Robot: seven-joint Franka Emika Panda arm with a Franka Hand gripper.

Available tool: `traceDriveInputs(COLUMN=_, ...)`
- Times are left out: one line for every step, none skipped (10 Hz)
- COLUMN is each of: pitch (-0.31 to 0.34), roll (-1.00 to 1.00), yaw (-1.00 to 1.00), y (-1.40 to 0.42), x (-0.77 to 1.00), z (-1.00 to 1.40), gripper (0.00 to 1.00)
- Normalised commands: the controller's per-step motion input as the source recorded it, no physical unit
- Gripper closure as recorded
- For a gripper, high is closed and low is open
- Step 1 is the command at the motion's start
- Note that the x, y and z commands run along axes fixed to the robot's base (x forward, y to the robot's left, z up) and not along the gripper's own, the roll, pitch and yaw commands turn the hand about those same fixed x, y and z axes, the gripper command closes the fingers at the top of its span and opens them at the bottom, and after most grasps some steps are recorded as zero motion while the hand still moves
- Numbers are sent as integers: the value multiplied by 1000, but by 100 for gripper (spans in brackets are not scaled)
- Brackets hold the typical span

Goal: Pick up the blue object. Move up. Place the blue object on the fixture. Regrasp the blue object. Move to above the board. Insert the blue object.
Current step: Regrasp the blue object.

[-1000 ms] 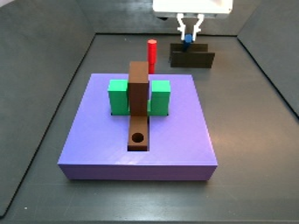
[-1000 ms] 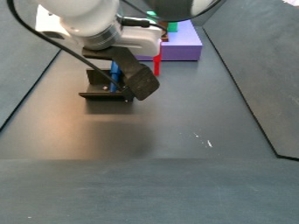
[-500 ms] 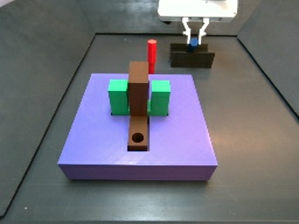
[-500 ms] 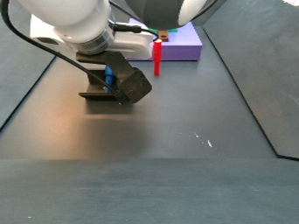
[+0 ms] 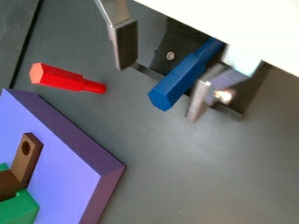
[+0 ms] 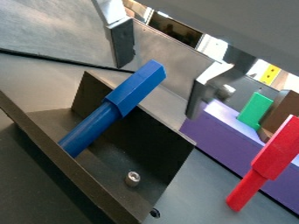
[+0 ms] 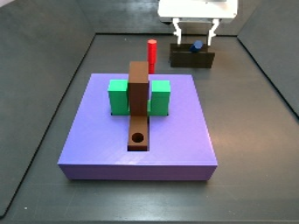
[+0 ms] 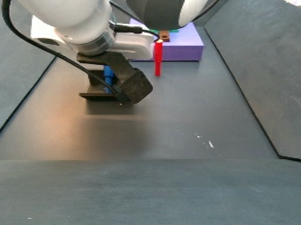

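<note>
- Comparing with the side view of half a second ago, the gripper (image 7: 197, 38) has spread its fingers: there they pinched the blue object (image 7: 198, 44), and now they stand apart on either side of it, released.
- Leaning on the fixture (image 7: 193, 58), the blue object rests tilted against the upright wall in both wrist views (image 6: 114, 107), touching neither silver finger (image 6: 121, 42).
- Judging from this, the placing step looks done and the regrasp is next.
- Sitting between the open fingers in a wrist view, the blue object (image 5: 184, 74) lies in the gap of the gripper (image 5: 162, 67), near the upper right of the frame.
- Standing apart, the red peg (image 7: 152, 52) and the board (image 7: 139, 105) wait untouched on the purple slab (image 7: 176, 144) side.
</note>
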Motion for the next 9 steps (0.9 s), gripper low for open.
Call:
traceDriveInputs(pitch=0, roll=37, yaw=0, y=0, x=0, z=40, gripper=0)
traceDriveInputs(pitch=-20, roll=260, yaw=0, y=-109, x=0, z=506, gripper=0)
traceDriveInputs(pitch=0, roll=411, yaw=-9, y=-314, x=234, z=737, gripper=0)
traceDriveInputs(pitch=-37, roll=720, yaw=0, y=-249, x=149, z=231, gripper=0)
traceDriveInputs(pitch=-71, roll=1000, yaw=0, y=-169, x=131, z=23, gripper=0)
traceDriveInputs(pitch=0, roll=1000, yaw=157, y=-80, x=323, z=0, gripper=0)
traceDriveInputs(pitch=31, roll=1000, yaw=326, y=-49, x=423, z=0, gripper=0)
traceDriveInputs(pitch=0, roll=1000, yaw=306, y=-3, x=314, z=0, gripper=0)
traceDriveInputs(pitch=0, roll=1000, yaw=303, y=0, x=266, z=0, gripper=0)
